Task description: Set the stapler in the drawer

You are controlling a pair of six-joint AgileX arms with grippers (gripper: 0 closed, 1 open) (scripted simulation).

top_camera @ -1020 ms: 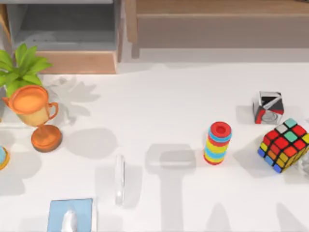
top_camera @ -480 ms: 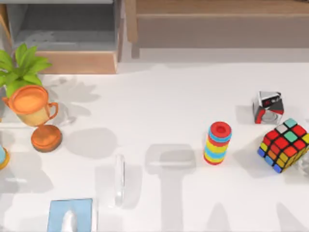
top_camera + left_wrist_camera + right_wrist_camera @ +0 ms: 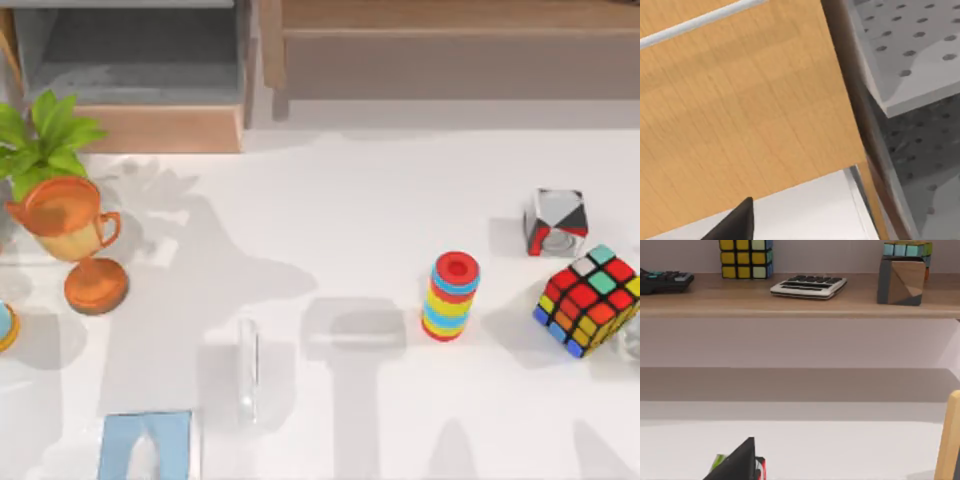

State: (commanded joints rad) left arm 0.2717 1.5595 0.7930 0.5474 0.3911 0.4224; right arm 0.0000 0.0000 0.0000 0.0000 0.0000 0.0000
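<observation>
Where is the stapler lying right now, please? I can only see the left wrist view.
Observer: In the top view, the stapler lies flat on the white table, near the front edge and left of centre.
Operator: What sits closest to it?
Observer: The light-blue tissue box is just to its left, apart from it.
Operator: And is the drawer open?
Observer: Yes. The drawer at the far left is pulled out with its grey floor open from above, and the stapler is not yet in it.
</observation>
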